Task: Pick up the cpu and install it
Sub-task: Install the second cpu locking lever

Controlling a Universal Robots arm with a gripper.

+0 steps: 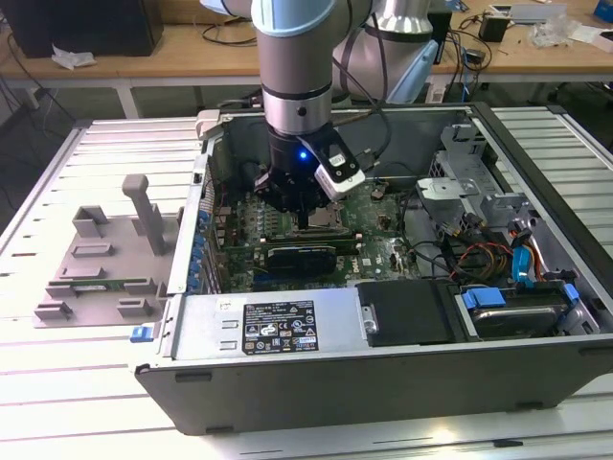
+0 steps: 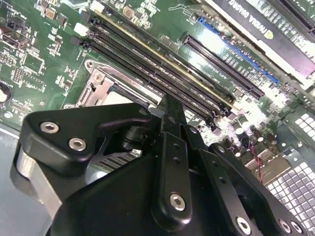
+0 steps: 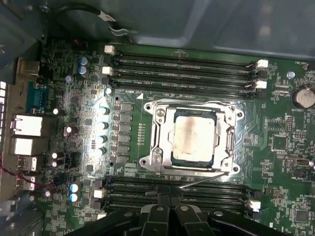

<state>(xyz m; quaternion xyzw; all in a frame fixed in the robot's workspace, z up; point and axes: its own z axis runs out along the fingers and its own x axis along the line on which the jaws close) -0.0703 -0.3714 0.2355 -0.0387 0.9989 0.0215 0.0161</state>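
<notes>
The cpu (image 3: 193, 137), a flat square chip with a dull silver top, lies inside the metal-framed socket (image 3: 157, 142) on the green motherboard. In the second wrist view a pale corner of the cpu (image 2: 116, 99) shows just past the black finger linkage. My gripper (image 3: 170, 200) hangs a little above the board beside the socket, over the memory slots, its two black fingertips (image 3: 162, 200) pressed together with nothing between them. In the exterior view the gripper (image 1: 305, 217) reaches down into the open computer case, right over the socket area.
Rows of black memory slots (image 3: 182, 66) flank the socket on both sides. A dark expansion card (image 1: 302, 257) lies in front of the gripper. The case wall (image 1: 287, 374), a drive bay and cables (image 1: 479, 259) surround the board. A grey fixture (image 1: 105, 254) sits outside, at the exterior view's left.
</notes>
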